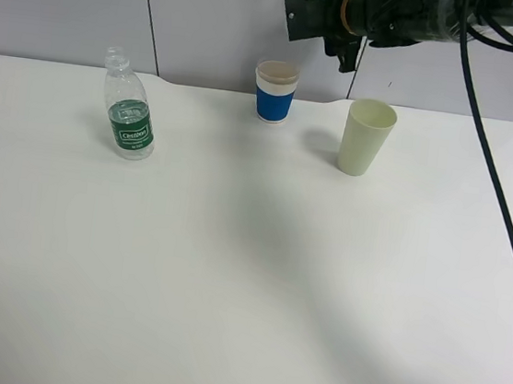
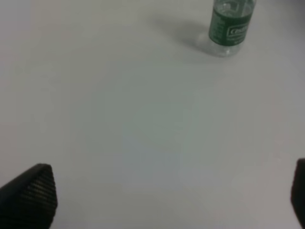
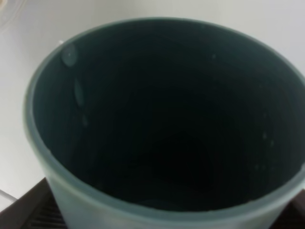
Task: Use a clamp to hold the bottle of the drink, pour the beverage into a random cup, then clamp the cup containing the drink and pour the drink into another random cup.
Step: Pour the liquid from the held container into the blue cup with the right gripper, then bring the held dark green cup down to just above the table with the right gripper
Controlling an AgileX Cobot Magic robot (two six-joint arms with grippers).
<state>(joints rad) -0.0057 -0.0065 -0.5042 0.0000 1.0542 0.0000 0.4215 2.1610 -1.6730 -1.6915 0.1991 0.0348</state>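
teal cup [image 3: 162, 143] right inside the right claw [image 1: 348, 36], held tight up high. left claw [image 2: 162, 200] wide, bottle [image 2: 231, 26] well apart. one bottle, one blue-band cup [image 1: 275, 92], one pale cup [image 1: 366, 137].

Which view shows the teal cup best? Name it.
Right wrist view: the teal cup fills the frame, its dark inside and rim showing, with droplets on the wall. The exterior high view shows only a small part of it at the top edge, and the left wrist view does not show it.
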